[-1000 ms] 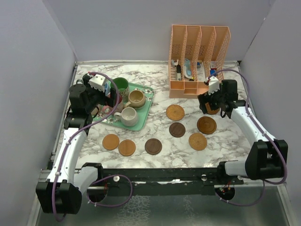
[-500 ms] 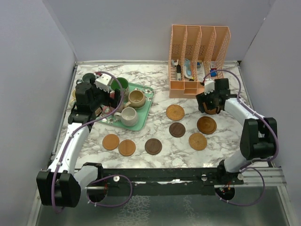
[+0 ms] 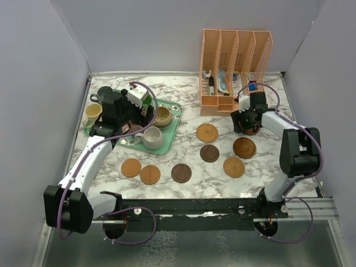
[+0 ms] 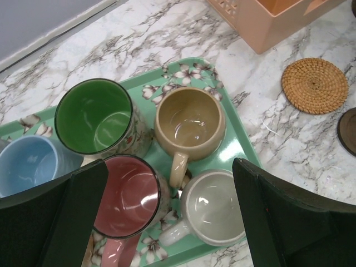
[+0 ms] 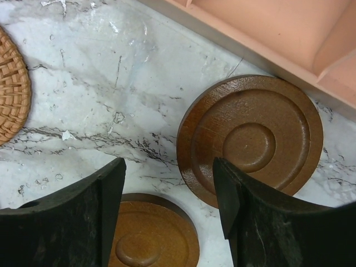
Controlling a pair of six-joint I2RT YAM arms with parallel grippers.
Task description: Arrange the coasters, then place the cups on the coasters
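My left gripper [image 4: 168, 169] hangs open above the mint-green tray [image 4: 245, 151]. A maroon-red cup [image 4: 125, 194] and a cream cup [image 4: 214, 207] lie between its fingers below. Also on the tray are a green cup [image 4: 94, 115], a tan cup [image 4: 189, 122] and a light blue cup [image 4: 28, 164]. A yellow cup [image 3: 92, 113] stands on the tray's left end. My right gripper [image 5: 167, 172] is open, low over the marble. Its right finger overlaps the edge of a dark ringed coaster [image 5: 250, 139]. A second ringed coaster [image 5: 153, 236] lies near its left finger. Several more coasters [image 3: 181, 173] lie across the table.
A peach file organizer [image 3: 236, 61] stands at the back right, close behind my right gripper [image 3: 248, 125]. A woven coaster [image 3: 207, 132] lies between the tray [image 3: 173, 129] and the right arm. Grey walls close in the left, back and right sides.
The left arm has swung right over the tray's cups. The right gripper has lowered towards the table and shifted slightly left, and its jaws have narrowed.
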